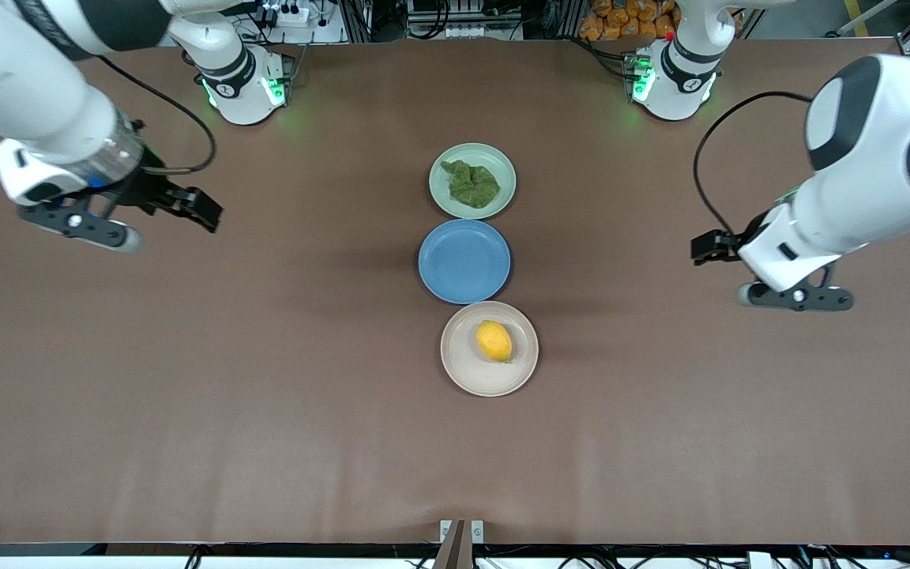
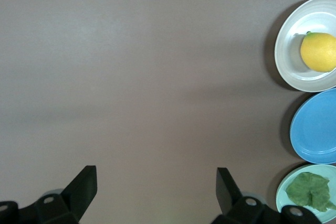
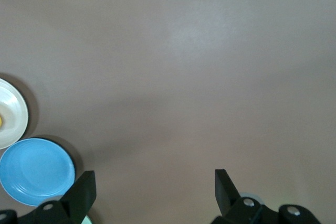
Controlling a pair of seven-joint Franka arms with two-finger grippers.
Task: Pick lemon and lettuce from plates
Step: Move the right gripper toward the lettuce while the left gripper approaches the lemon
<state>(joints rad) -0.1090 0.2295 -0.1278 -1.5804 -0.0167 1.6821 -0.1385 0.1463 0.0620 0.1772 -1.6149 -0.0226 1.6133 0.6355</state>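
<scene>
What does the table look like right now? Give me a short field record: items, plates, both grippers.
lemon: lemon lies on the beige plate, the plate nearest the front camera
lettuce: lettuce lies on the pale green plate, the plate nearest the robots' bases
blue plate: blue plate sits between the other two, nothing on it
left gripper: left gripper fingers open, holds nothing, over bare table toward the left arm's end
right gripper: right gripper fingers open, holds nothing, over bare table toward the right arm's end
progress: neither item picked yet
</scene>
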